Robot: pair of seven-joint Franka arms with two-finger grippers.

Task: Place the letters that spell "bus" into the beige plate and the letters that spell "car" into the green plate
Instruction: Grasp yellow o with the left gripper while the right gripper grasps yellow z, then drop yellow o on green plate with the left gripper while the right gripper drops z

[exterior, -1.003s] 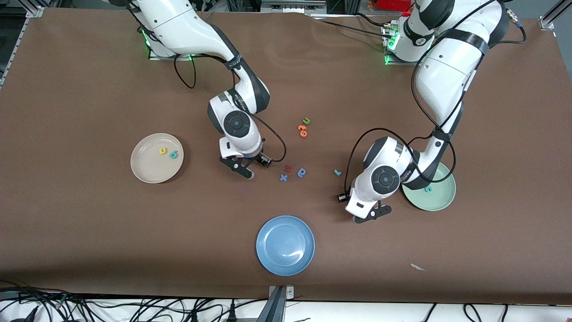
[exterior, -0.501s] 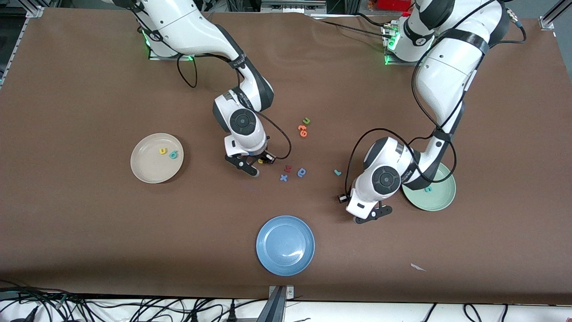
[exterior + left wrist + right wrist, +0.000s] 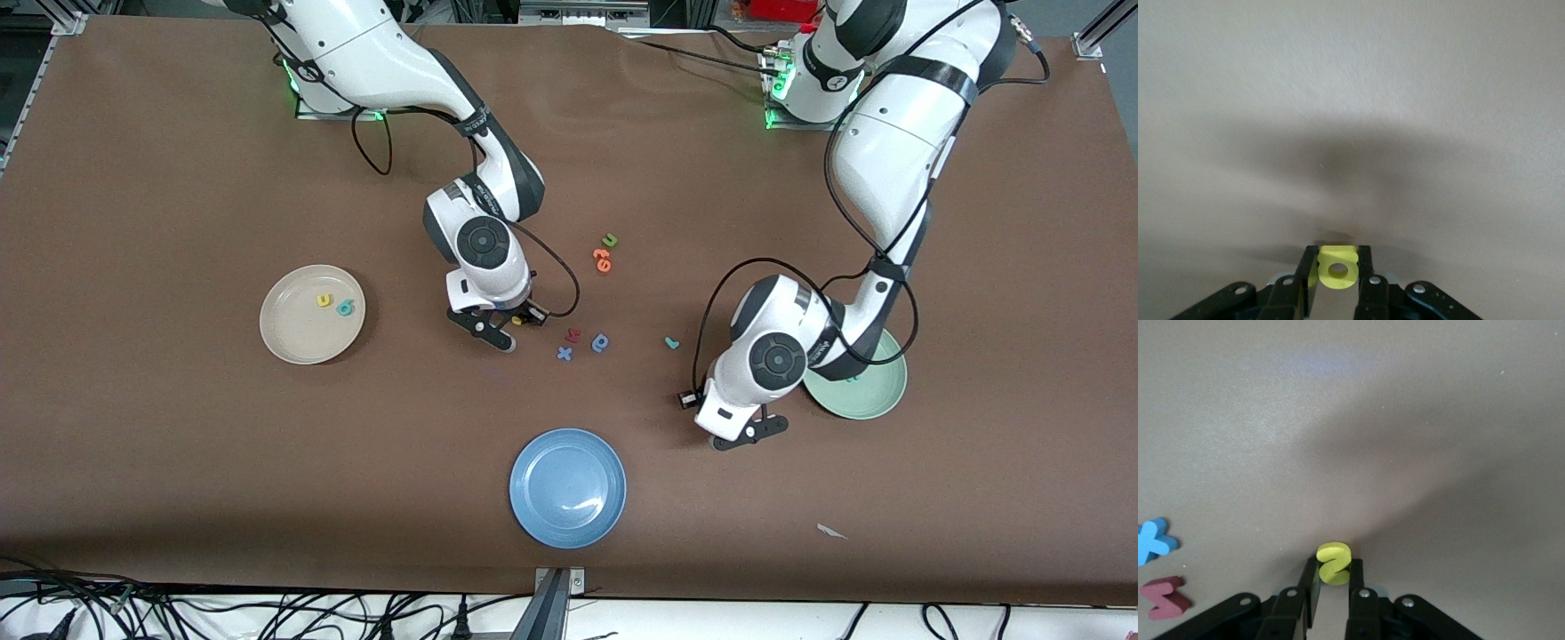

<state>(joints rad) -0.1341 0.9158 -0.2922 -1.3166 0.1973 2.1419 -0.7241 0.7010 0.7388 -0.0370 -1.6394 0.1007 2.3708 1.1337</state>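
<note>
Right wrist view, right gripper [image 3: 1333,581] pinching curvy foam yellow "s" [image 3: 1334,563], left gripper [image 3: 1337,275] clamping holed yellow "a" [image 3: 1337,268], matte brown table [image 3: 178,178].

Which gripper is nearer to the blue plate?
Neither clearly. The right gripper, shut on the yellow s, is up-table from the blue plate; the left gripper, holding the yellow a, is beside the green plate.

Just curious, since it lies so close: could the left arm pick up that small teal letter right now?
Probably not yet. The teal letter lies in the open, but the left gripper is shut on a yellow letter.
</note>
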